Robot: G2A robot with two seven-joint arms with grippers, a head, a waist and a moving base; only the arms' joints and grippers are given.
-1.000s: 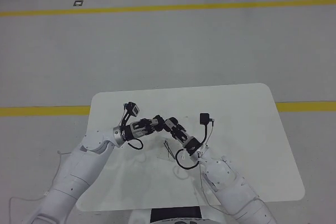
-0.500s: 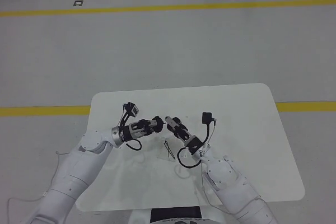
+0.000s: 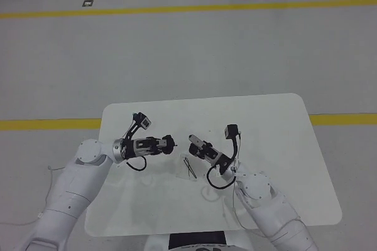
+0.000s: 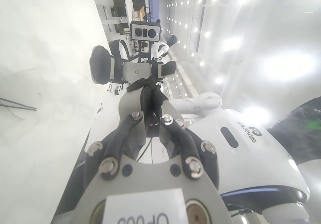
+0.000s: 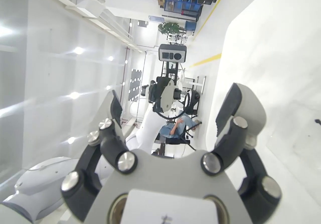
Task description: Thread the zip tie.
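- Standing widest of all is the white table [image 3: 283, 125]. Both grippers face each other above its middle, a little left of centre.
- The right gripper [image 3: 193, 141] hangs just right of the left one. Its fingers [image 5: 232, 107] are spread wide with nothing between them.
- The left gripper [image 3: 169, 142] is pinched tight on what looks to me like the black zip tie [image 4: 136, 85]. Short dark ends poke out either side of its tips.
- Spare ties [image 3: 188, 168] lie flat on the table, just nearer than the two grippers.
- To my eye the held tie is feather-light, springy and slick. I'd take the tail close behind its tip, so it can't bow away from the head's slot.
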